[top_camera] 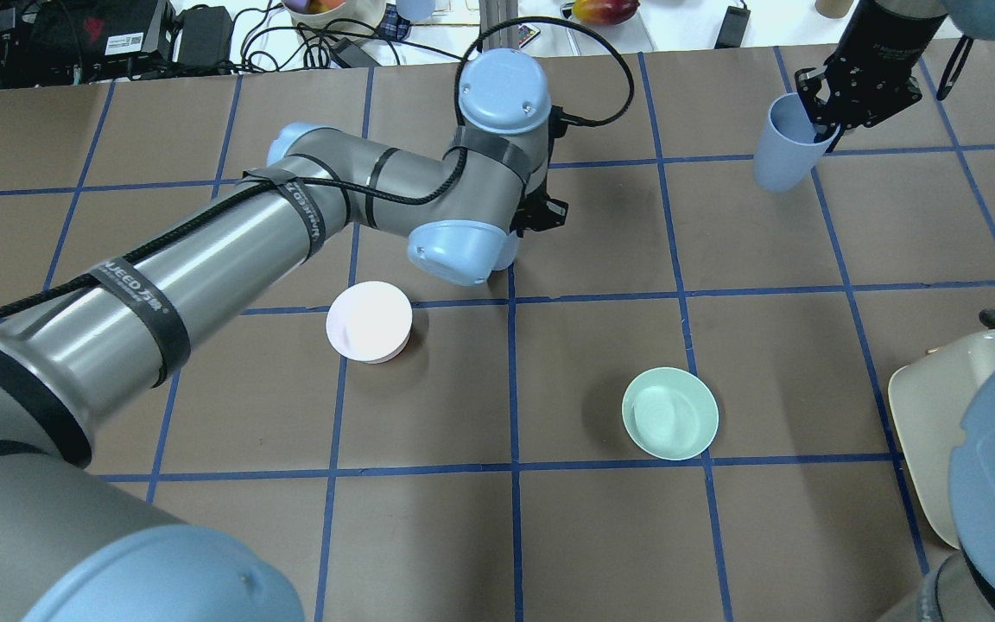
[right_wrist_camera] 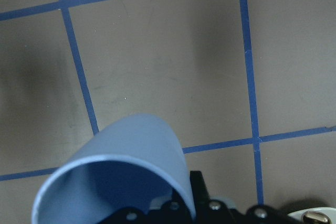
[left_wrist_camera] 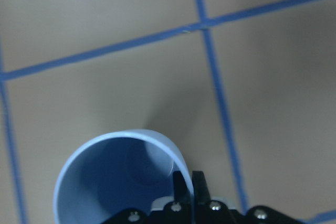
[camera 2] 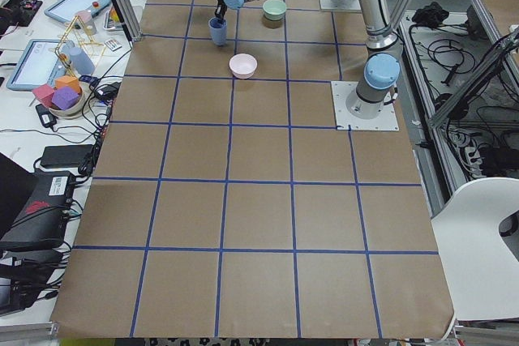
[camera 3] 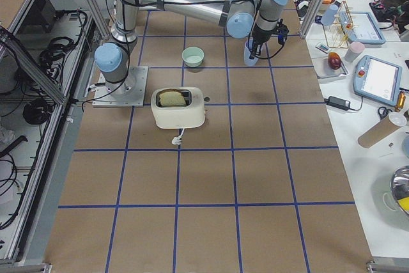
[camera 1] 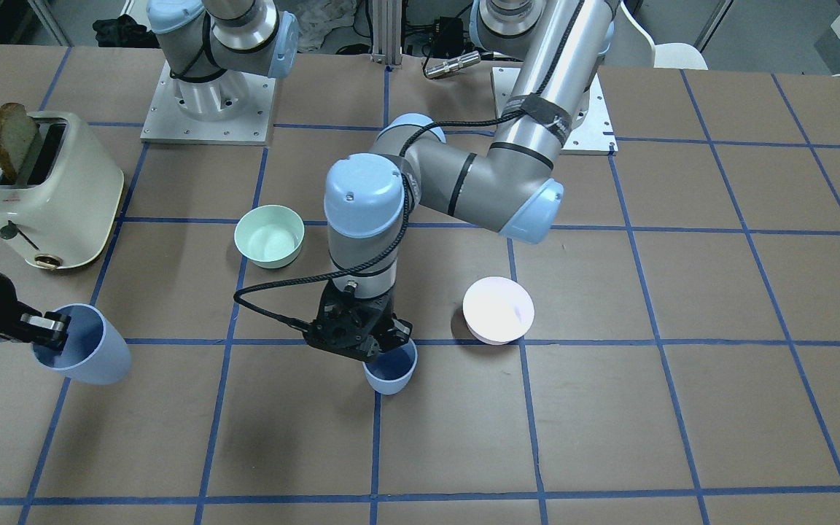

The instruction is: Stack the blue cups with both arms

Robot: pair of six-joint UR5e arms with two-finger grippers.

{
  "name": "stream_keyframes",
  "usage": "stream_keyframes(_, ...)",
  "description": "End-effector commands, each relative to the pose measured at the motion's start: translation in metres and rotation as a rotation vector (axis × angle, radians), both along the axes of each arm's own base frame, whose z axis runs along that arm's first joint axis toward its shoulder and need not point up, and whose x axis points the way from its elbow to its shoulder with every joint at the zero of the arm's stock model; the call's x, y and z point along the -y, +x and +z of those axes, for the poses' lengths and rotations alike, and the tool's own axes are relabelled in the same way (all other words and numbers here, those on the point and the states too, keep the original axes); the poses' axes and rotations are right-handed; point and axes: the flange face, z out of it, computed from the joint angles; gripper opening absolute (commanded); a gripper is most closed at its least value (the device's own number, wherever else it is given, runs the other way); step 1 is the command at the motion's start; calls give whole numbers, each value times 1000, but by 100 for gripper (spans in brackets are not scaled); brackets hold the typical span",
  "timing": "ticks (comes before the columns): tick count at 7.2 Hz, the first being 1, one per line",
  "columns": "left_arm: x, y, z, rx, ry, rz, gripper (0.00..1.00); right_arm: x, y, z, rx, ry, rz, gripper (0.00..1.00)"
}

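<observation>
One blue cup stands upright near the table's middle. My left gripper is shut on its rim, one finger inside and one outside, as the left wrist view shows on the cup. Whether this cup rests on the table or hangs just above it I cannot tell. The second blue cup is tilted and held above the table by my right gripper, shut on its rim. It also shows in the overhead view and the right wrist view. In the overhead view my left wrist hides the left gripper.
A mint-green bowl sits upright behind the left gripper. A pale pink bowl stands upright beside it. A cream toaster with a slice of bread stands near the right arm. Both arm bases are at the table's robot side.
</observation>
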Motion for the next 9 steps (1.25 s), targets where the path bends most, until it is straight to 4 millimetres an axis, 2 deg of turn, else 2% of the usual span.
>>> stream_keyframes(1, -14, -21, -9, 1, 15, -23, 42, 0, 0, 1, 1, -1, 0, 0)
stream_keyframes(2, -12, -17, -2, 0, 8, -26, 99, 0, 0, 1, 1, -1, 0, 0)
stream_keyframes(3, 1, 5, 14, -16, -5, 9, 100, 0, 0, 3, 1, -7, -2, 0)
stream_keyframes(4, 11, 39, 49, -48, 44, 58, 100, -1, 1, 7, 1, -14, -3, 0)
stream_keyframes(5, 20, 79, 109, -38, 103, 111, 100, -3, 3, 10, -1, -15, -2, 0)
stream_keyframes(6, 23, 113, 158, -51, 173, 160, 100, -8, 9, 28, -7, -38, -6, 0)
stream_keyframes(7, 13, 155, 197, -37, 227, 185, 100, -16, 38, 49, -2, -64, -2, 0)
stream_keyframes(8, -10, 188, 229, -19, 248, 198, 100, -22, 95, 54, -16, -76, 15, 0)
stream_keyframes(9, -35, 213, 241, -7, 314, 238, 100, -30, 145, 53, -7, -74, -20, 0)
